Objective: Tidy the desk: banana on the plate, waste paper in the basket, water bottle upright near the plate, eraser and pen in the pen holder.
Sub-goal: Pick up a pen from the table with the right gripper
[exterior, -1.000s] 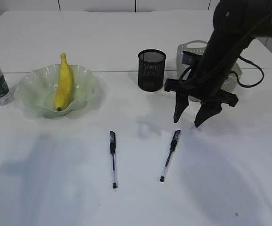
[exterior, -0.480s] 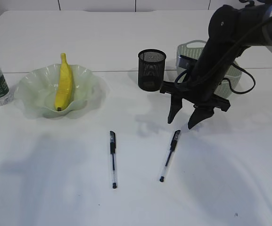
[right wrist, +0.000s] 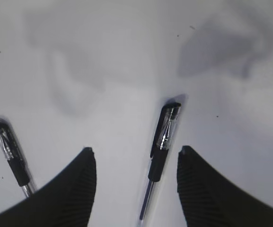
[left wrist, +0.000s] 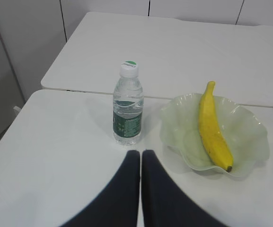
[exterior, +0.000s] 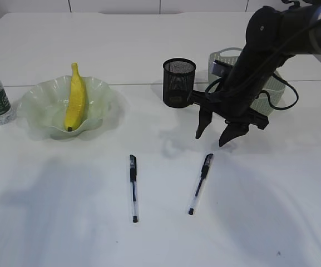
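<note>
Two pens lying flat on the white surface (exterior: pixel 49 222), right pen (exterior: pixel 200 183) lying below the spread fingers of the right gripper (exterior: pixel 215 133), hovering just above, jaws wide, holding nothing. Left pen (exterior: pixel 133 187) lying apart. Banana (exterior: pixel 75 104) resting in plate (exterior: pixel 38 105), water bottle (left wrist: pixel 127 103) standing upright beside. Pen holder (exterior: pixel 178 82) and basket (exterior: pixel 227 58) standing behind. Left gripper (left wrist: pixel 140 156) pressed closed, holding nothing.

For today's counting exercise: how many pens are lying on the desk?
2. One pen lies left of centre on the desk; the other pen lies just below the open right gripper. None seems hidden.
</note>
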Motion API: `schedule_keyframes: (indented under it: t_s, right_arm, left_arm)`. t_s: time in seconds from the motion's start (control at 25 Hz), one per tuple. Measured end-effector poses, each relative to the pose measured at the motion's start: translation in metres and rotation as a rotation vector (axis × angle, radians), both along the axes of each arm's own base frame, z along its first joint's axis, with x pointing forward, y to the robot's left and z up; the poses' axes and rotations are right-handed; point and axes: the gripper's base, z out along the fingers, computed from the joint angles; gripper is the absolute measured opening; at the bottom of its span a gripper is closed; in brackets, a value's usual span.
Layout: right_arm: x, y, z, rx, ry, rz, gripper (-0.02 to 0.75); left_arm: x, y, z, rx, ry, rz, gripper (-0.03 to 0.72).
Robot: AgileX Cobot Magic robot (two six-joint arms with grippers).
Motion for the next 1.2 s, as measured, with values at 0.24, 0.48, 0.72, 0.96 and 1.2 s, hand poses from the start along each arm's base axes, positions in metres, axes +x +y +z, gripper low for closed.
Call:
schedule_keyframes:
  t_s: [0.24, 0.48, 0.72, 0.96, 1.2]
  right_arm:
    - [0.003, -0.001, -0.001, 0.000, -0.007, -0.063, 0.412]
    - [0.003, -0.002, -0.001, -0.014, -0.003, -0.079, 0.412]
    - [0.002, 0.000, -0.009, -0.023, 0.022, -0.080, 0.412]
    - [-0.002, 0.009, -0.030, -0.040, 0.100, -0.051, 0.412]
    - [-0.006, 0.019, -0.035, -0.078, 0.100, -0.008, 0.412]
  left_arm:
    - [0.000, 0.000, 0.000, 0.000, 0.000, 0.000, -0.024]
    - [0.000, 0.000, 0.000, 0.000, 0.000, 0.000, -0.024]
    - [0.000, 0.000, 0.000, 0.000, 0.000, 0.000, -0.024]
    - [0.000, 0.000, 0.000, 0.000, 0.000, 0.000, -0.024]
    - [0.000, 0.000, 0.000, 0.000, 0.000, 0.000, -0.024]
